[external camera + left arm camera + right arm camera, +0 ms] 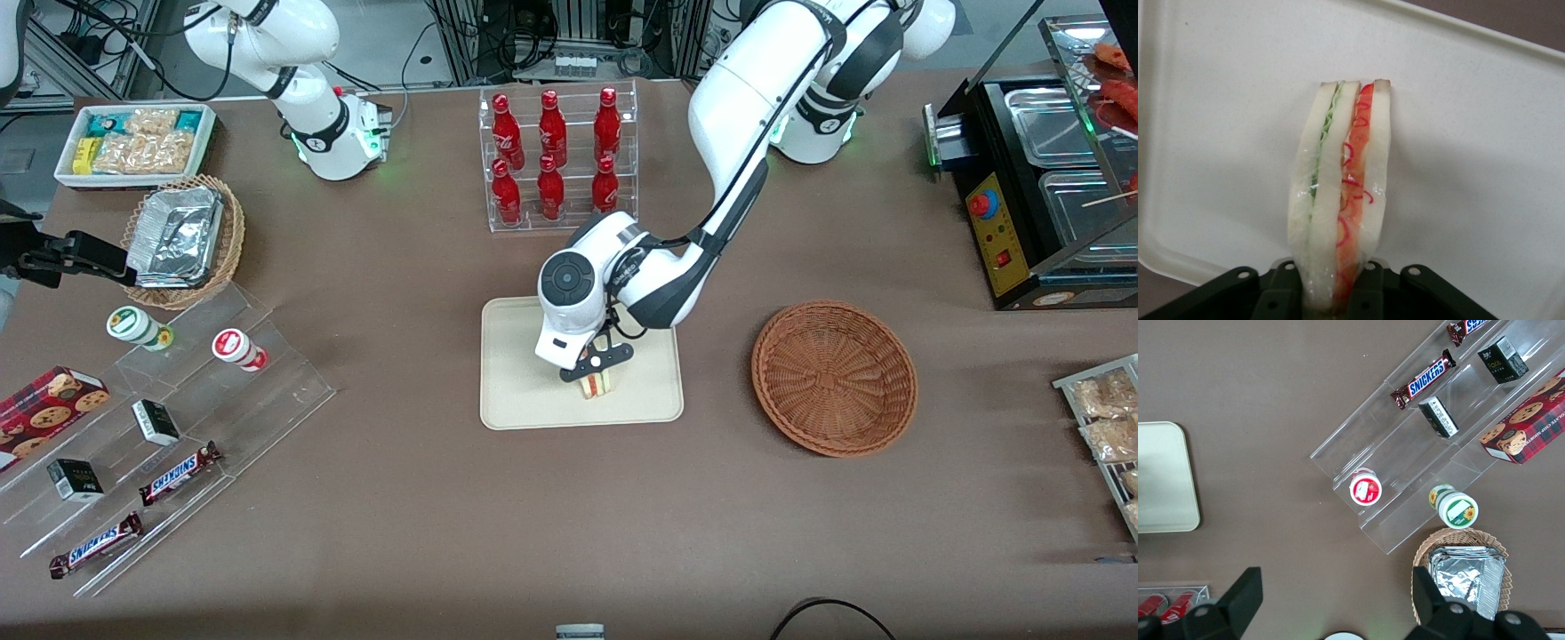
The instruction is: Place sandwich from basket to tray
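The sandwich [1341, 193] stands pinched in the gripper [594, 372], its long axis running straight out from the fingers, directly over the tray [516, 400] (the basket [834, 377] sits empty, toward the working arm's end); release looks next.

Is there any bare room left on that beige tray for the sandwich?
Yes. The tray is bare apart from the sandwich, which the end effector holds over its part nearer the front camera. Most bare surface lies toward the parked arm's end. The basket is empty too.
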Robot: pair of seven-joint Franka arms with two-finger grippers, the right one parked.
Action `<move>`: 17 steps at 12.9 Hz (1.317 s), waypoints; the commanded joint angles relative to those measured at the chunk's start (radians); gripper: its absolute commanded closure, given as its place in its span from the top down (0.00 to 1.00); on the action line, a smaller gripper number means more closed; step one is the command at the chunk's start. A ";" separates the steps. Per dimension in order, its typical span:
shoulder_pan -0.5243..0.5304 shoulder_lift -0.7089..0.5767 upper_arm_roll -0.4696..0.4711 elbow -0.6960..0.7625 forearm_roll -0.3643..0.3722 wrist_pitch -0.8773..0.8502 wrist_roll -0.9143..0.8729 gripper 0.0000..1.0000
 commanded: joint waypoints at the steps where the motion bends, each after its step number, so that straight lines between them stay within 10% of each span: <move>1: -0.016 0.012 0.008 0.038 0.050 -0.028 -0.033 1.00; 12: 0.034 -0.057 0.000 0.251 0.018 -0.330 0.001 1.00; 17: 0.175 -0.169 0.001 0.225 -0.040 -0.462 0.315 1.00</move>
